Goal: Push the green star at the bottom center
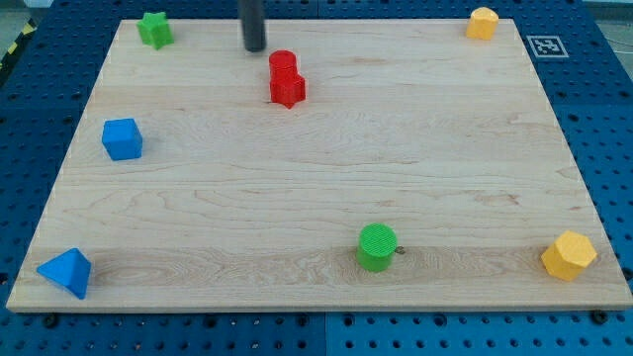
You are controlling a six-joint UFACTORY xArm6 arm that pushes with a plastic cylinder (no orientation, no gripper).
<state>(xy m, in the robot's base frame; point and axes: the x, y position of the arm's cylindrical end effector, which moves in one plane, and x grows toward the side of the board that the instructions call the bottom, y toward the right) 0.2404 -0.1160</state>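
The green star (154,29) sits near the top left corner of the wooden board (316,188). My tip (255,47) is at the view's top, to the right of the green star and just up-left of the red cylinder (283,63). A red star-like block (288,89) touches the red cylinder from below. A green cylinder (377,246) stands near the bottom edge, right of centre.
A blue cube (123,138) is at the left side. A blue triangular block (66,272) is at the bottom left corner. A yellow block (482,23) is at the top right corner and a yellow hexagonal block (569,256) at the bottom right.
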